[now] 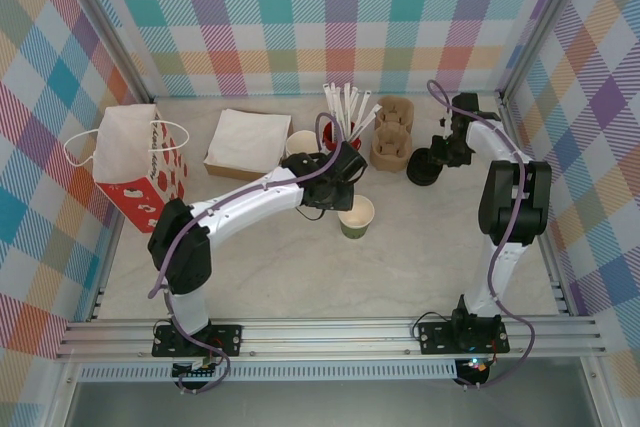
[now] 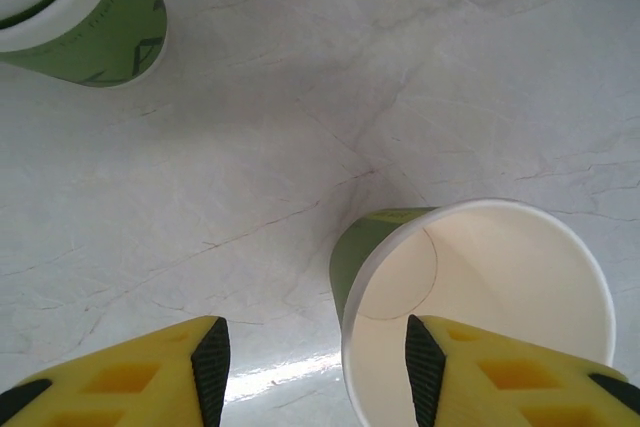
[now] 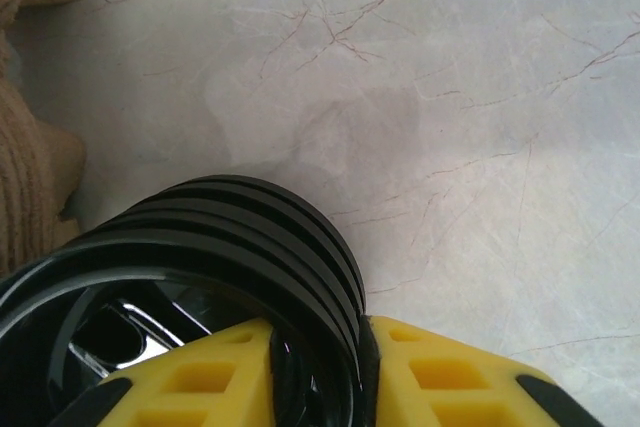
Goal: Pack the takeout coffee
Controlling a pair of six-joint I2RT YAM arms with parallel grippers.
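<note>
**Left claw wide at the open cup, right claw clamped on lids**

The left claw (image 2: 317, 372) is spread wide, its yellow fingers (image 2: 150, 377) well above the desk (image 2: 300, 97). The near rim of the green cup (image 2: 480, 287) sits between the two black pads, and the right-hand pad hangs over the cup's mouth; no pad presses the wall. The cup stands upright near the middle of the desk, green outside and cream-white inside, with a white rolled rim and no lid.

The right claw (image 3: 320, 377) is closed on the edge of a stack of black lids (image 3: 230, 237), ribbed rings lying tilted toward the wrist camera. In the top view the stack (image 1: 424, 169) sits right of the cup and apart from it, just beside the brown cardboard carrier (image 1: 392, 137).

Behind the cup stand a red cup with white straws (image 1: 345, 117) and a second cup (image 1: 300, 142). A napkin box (image 1: 248, 142) and a red-and-white bag (image 1: 135, 162) sit to the left. The desk is bare from the cup to the arm bases; the plaid walls (image 1: 40, 147) close in three sides.
</note>
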